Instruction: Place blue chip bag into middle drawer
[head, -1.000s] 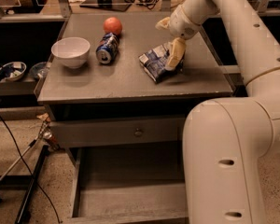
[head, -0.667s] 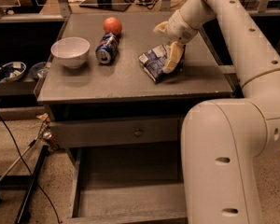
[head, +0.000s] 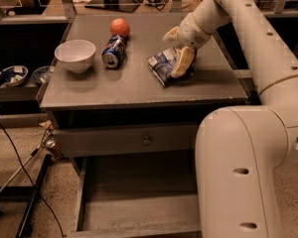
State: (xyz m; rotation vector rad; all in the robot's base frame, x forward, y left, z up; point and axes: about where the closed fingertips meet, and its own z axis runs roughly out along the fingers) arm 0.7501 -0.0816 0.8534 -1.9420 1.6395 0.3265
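Note:
The blue chip bag, crumpled with white patches, lies on the right half of the grey cabinet top. My gripper is down at the bag's right end, open. One pale finger lies across the bag and the other sits just behind it. The bag rests flat on the surface. Below, the middle drawer is pulled out, a shallow grey tray with a bare floor.
A white bowl, a blue soda can on its side and an orange ball sit on the left half of the top. A drawer front with a small knob is above the open tray. My arm's bulky base overhangs the drawer's right side.
The gripper has sunk a little lower and shifted slightly left onto the bag. The bag, can, bowl and ball have stayed in place.

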